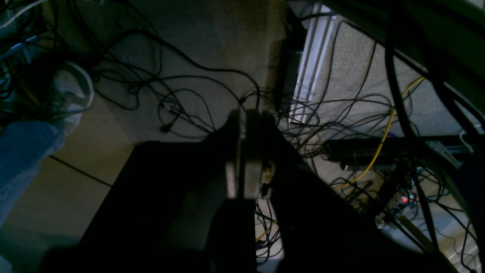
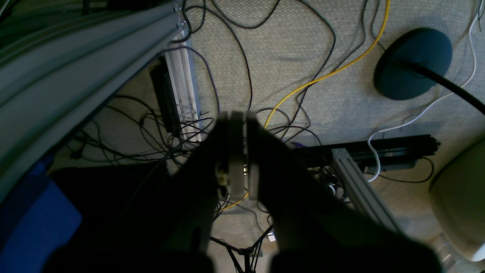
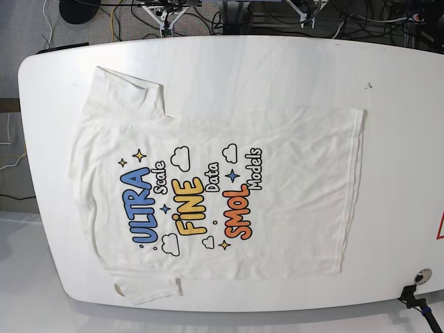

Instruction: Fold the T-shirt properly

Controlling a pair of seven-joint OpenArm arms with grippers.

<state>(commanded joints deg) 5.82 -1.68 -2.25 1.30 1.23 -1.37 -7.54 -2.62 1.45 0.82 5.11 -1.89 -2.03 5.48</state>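
White table [image 3: 402, 173]: the largest thing we had in view, and it bore the shirt; both arms waited at its top edge in the base view.
T-shirt [image 3: 305, 208]: we saw it spread on the table, print up, hem toward the base view's right and shoulders toward its left, with ripples across the cloth.
Step in hand: we judged it the start of folding, as the body lay open with no main fold made.
Next move: it called for us to lower both grippers to the near side edge, pinch both layers together and carry them over evenly; the ripples might have spoiled a straight crease.
Near sleeve [image 3: 132, 96]: it stuck out toward the arms, offering us a likely first hold.
Far sleeve [image 3: 149, 289]: it looked smaller and rumpled, and we judged it needed straightening.
Left gripper [image 3: 306, 21]: closed, fingertips together, gripping nothing, off the cloth.
Right gripper [image 3: 166, 29]: likewise closed and empty, apart from the shirt.
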